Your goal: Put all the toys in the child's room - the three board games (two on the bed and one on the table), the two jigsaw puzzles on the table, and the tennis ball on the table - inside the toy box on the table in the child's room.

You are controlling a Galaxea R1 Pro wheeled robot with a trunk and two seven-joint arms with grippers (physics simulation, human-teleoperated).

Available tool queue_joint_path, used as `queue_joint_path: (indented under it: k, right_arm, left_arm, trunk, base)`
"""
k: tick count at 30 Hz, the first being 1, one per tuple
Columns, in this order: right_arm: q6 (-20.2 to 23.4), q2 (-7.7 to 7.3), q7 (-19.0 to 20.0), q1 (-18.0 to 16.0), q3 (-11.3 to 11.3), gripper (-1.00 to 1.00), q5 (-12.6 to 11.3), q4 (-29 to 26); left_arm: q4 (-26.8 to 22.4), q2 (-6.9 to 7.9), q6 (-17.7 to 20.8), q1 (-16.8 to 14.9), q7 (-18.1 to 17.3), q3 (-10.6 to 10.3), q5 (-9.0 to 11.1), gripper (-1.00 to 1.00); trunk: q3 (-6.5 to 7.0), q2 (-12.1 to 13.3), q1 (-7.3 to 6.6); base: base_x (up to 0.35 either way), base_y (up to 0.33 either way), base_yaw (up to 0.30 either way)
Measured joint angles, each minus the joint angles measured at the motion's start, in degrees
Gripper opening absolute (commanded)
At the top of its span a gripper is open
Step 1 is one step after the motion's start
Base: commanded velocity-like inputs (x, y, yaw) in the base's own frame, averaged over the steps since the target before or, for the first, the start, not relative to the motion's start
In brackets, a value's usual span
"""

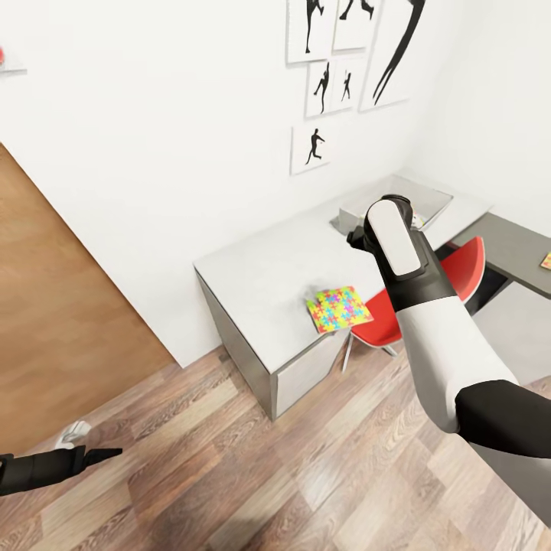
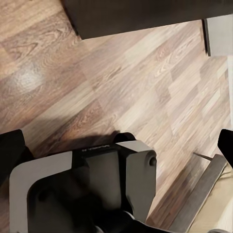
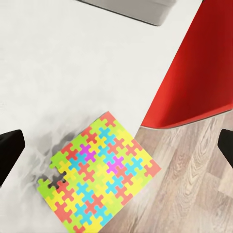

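Jigsaw puzzle [image 1: 340, 308]: lying flat at the front edge of the counter, one corner poking just past the edge. In my right wrist view it sits right between my fingertips [image 3: 99, 177], yellow, pink, blue and green pieces, with one small gap in the pattern near a corner.

Second puzzle [image 1: 546, 261]: a sliver of it shows on the lower dark grey section, well apart from the first.

Toy box [image 1: 398, 200]: the shallow grey tray sits further back on the counter, close to the wall corner, partly hidden behind my right arm. Something small and colourful peeks out by its rim, too hidden to name.

Counter [image 1: 268, 275]: pale grey top, white drawers below, pushed against the white wall.

Right gripper [image 3: 116, 145]: hanging above the counter over the puzzle, fingers spread wide, only the two dark tips [image 3: 8, 150] at the frame edges, nothing between them but air. In the head view it shows at the end of my forearm [image 1: 405, 260].

Left gripper [image 1: 107, 453]: low over the floor, well away from the counter, pointing to the right. How far apart the fingers are, I cannot tell.

Chair [image 1: 428, 295]: red, tucked in just beside the puzzle's corner of the counter.

Floor [image 1: 252, 474]: wood planks.

Wall pictures [image 1: 329, 84]: black ballplayer silhouettes above the counter.

Door [image 1: 53, 306]: brown wood, off to my left.
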Motion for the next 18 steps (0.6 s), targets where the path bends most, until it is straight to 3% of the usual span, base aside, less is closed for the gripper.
queue_joint_path:
  k: [18]
  right_arm:
    - [-0.02, 0.00, 0.02, 0.34, -0.05, 1.00, -0.16, 0.15]
  left_arm:
    - [0.00, -0.34, 0.00, 0.00, 0.09, 0.01, -1.36, 1.00]
  trunk:
    - [1.72, 0.00, 0.00]
  base:
    - [0.000, 0.000, 0.000]
